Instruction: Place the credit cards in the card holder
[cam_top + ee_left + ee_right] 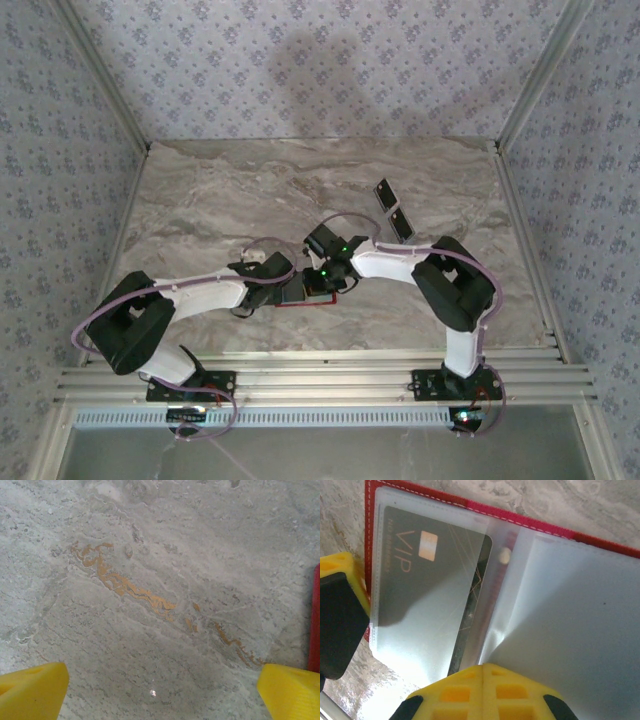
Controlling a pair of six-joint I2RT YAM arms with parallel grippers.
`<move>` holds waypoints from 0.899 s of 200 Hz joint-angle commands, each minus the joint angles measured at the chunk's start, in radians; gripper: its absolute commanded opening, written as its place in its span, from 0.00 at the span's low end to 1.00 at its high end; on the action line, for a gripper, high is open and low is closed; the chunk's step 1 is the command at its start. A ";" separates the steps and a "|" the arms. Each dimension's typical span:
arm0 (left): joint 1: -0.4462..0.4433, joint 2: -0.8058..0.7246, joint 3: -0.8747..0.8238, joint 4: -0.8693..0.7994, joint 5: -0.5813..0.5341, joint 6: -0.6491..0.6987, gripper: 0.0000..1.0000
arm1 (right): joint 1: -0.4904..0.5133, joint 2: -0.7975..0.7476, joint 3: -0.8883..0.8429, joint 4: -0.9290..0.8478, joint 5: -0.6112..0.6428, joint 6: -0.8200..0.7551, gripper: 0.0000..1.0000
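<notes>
The card holder (375, 500) lies open on the marble, red with clear plastic sleeves; in the top view the sleeves and red edge of the card holder (297, 303) show between the two grippers. A dark credit card (430, 575) with gold VIP lettering sits inside the left sleeve. My right gripper (485, 672) is shut, its tips resting on the sleeves near the fold. My left gripper (162, 680) is wide open over bare marble, one finger beside the holder's red edge (315, 620). Two glossy black credit cards (385, 192) (402, 222) lie at the back right.
The left gripper's yellow finger (337, 565) stands at the holder's left edge in the right wrist view. Both arms meet at the table's middle near the front. A metal rail (320, 375) runs along the near edge, and patterned walls enclose the table.
</notes>
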 commanded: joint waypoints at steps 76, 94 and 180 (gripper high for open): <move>-0.007 0.026 -0.036 0.028 0.030 -0.015 1.00 | 0.037 0.060 0.070 -0.017 -0.011 0.006 0.05; -0.008 0.025 -0.036 0.030 0.031 -0.016 1.00 | 0.042 0.069 0.097 -0.024 -0.012 0.002 0.05; 0.031 -0.138 -0.006 -0.061 0.019 -0.003 1.00 | -0.019 -0.137 0.007 -0.080 0.056 -0.017 0.27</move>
